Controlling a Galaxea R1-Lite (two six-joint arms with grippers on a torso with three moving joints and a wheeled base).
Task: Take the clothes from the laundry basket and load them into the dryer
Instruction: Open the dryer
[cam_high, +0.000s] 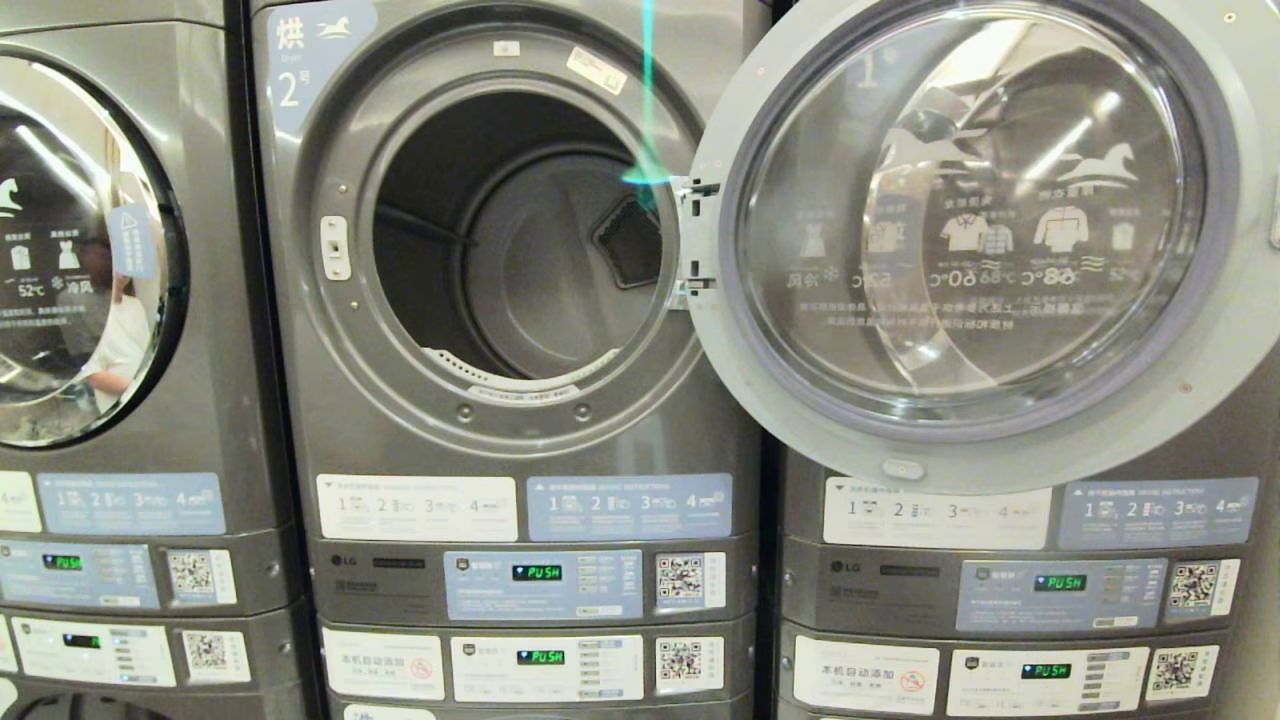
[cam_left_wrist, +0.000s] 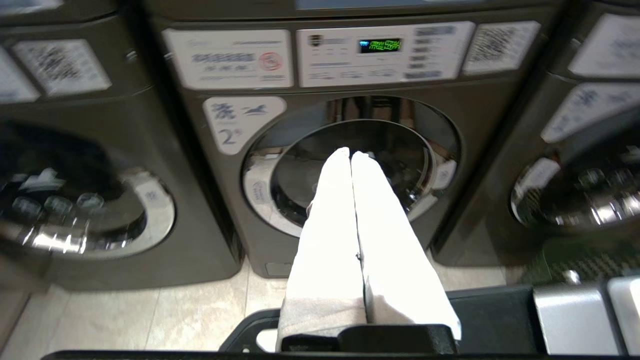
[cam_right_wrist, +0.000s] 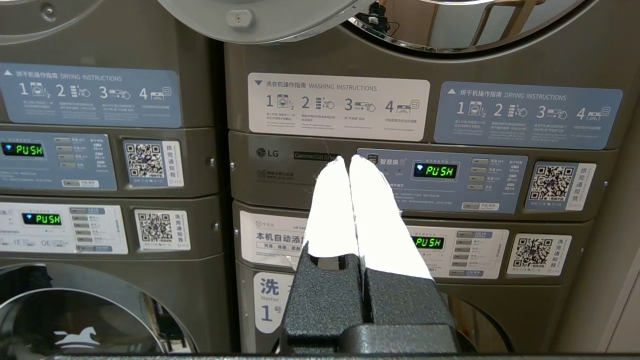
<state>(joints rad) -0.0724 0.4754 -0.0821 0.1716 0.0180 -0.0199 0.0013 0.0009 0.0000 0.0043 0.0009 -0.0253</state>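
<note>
Left gripper (cam_left_wrist: 351, 156): white fingers (cam_left_wrist: 325, 240) pressed together, nothing between them, pointing at the round glass door of the washer (cam_left_wrist: 350, 170) marked 2. Below that washer, pale floor tiles (cam_left_wrist: 150, 320); nearer than it, a black edge (cam_left_wrist: 495, 320) low in the left wrist view.

Right gripper (cam_right_wrist: 348, 161): white fingers (cam_right_wrist: 380, 220) likewise together, empty, aimed at the control panels (cam_right_wrist: 440, 172) of the stack right of the dryer. Green "PUSH" displays lit there; QR stickers (cam_right_wrist: 552, 184) just right of them; washing and drying instruction labels (cam_right_wrist: 337, 107) just above. A washer marked 1 (cam_right_wrist: 270, 295) under those panels.

Farther off, in the head view, neither gripper showing. Dryer (cam_high: 520, 240) marked 2 at centre, mouth wide open, drum (cam_high: 540, 270) dark and bare as far as visible, no clothes seen inside. Dryer's door (cam_high: 985, 240) swung fully out to the right of the mouth, hinged at the mouth's right edge, covering most of the neighbouring machine's front; printed garment icons and temperatures legible backwards through its glass. A thin teal streak (cam_high: 648, 90) hanging before the mouth's upper right rim. Left of the dryer, another machine (cam_high: 90, 250) with door closed, a person reflected in its glass. Under the dryer, panels (cam_high: 545, 585) with "PUSH" displays.

Laundry basket: dark green, perforated, partly in view at the lower right edge of the left wrist view. Clothes: not seen, place cannot be told.
</note>
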